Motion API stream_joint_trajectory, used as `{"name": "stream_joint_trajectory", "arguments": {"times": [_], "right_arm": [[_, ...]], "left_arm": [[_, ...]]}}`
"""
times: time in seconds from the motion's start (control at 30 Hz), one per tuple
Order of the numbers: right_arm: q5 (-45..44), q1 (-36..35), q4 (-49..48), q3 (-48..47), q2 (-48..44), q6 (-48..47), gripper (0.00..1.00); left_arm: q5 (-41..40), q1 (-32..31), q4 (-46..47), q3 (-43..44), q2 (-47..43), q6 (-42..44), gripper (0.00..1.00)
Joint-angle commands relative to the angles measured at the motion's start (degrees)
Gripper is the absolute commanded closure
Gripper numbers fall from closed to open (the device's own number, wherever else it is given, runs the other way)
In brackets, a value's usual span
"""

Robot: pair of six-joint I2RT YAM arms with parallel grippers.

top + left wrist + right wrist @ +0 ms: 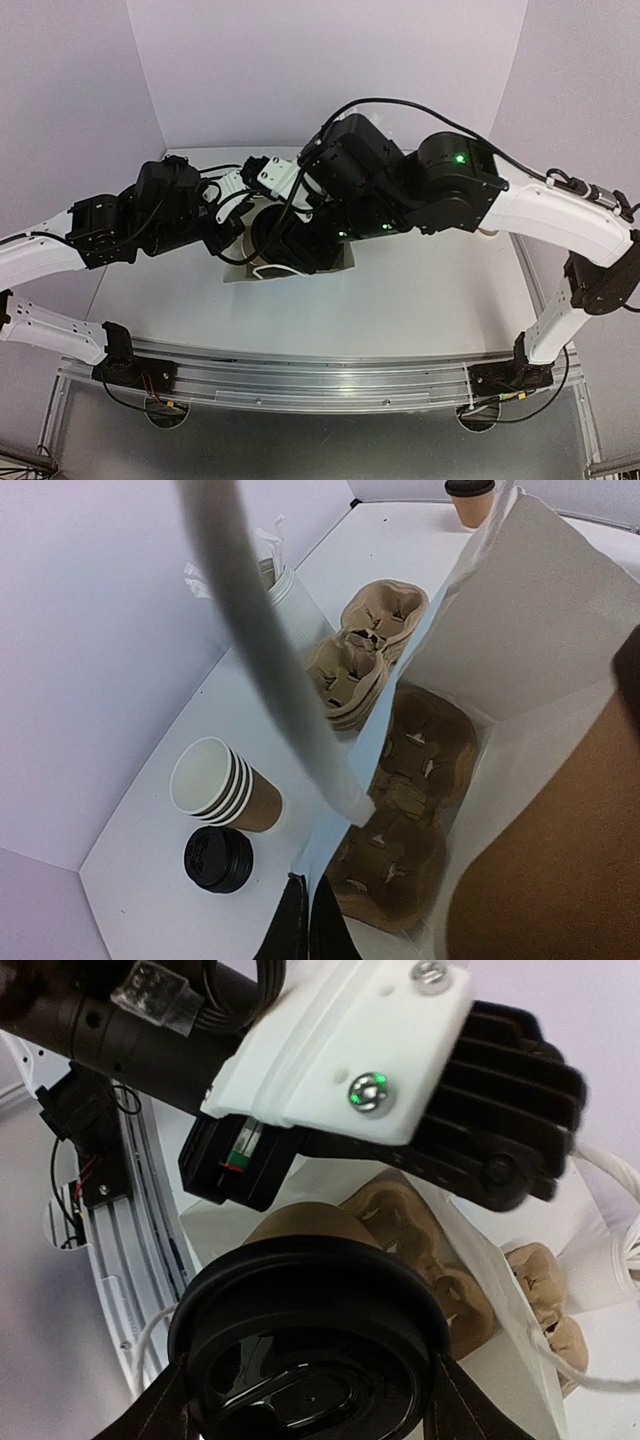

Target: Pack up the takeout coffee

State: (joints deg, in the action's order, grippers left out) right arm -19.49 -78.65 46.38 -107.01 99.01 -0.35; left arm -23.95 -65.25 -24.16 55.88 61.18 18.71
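A takeout coffee cup [310, 1330], brown with a black lid, fills the right wrist view, and my right gripper [308, 1395] is shut on its lid rim from both sides. It hangs over the open white paper bag [540, 630], above a brown pulp carrier [405, 820] lying on the bag's floor. The cup's brown side [560, 870] shows at the right of the left wrist view. My left gripper [308, 925] is shut on the bag's back rim. Another lidded cup [471, 498] stands at the right of the table. From above, both arms hide the bag [238, 270].
Behind the bag stand a nested stack of open kraft cups [222, 788] and a stack of black lids [217, 859]. Right of them are a white holder of sticks [283, 595] and spare pulp carriers [362, 650]. A white bag handle [270, 660] crosses the left wrist view. White walls enclose the table.
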Motion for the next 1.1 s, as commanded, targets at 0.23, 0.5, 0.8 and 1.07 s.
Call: {"name": "stream_joint_trajectory", "arguments": {"times": [0.23,0.5,0.8,1.07], "right_arm": [[0.72,1.48,-7.54,6.50,1.36,-12.33,0.55],[-0.80,1.50,-8.66,10.89,-0.06,-13.33,0.57],[-16.20,0.93,-8.77,16.88,-2.61,2.26,0.59],[-24.54,0.60,-7.66,20.90,-2.94,3.25,0.60]], "left_arm": [[4.26,0.57,2.81,-0.08,-3.57,-2.97,1.00],[5.27,1.09,2.31,0.05,-3.80,-2.81,1.00],[3.62,1.09,1.50,-0.21,-3.80,-3.87,1.00],[3.34,1.09,2.67,-0.60,-4.60,1.24,1.00]]}}
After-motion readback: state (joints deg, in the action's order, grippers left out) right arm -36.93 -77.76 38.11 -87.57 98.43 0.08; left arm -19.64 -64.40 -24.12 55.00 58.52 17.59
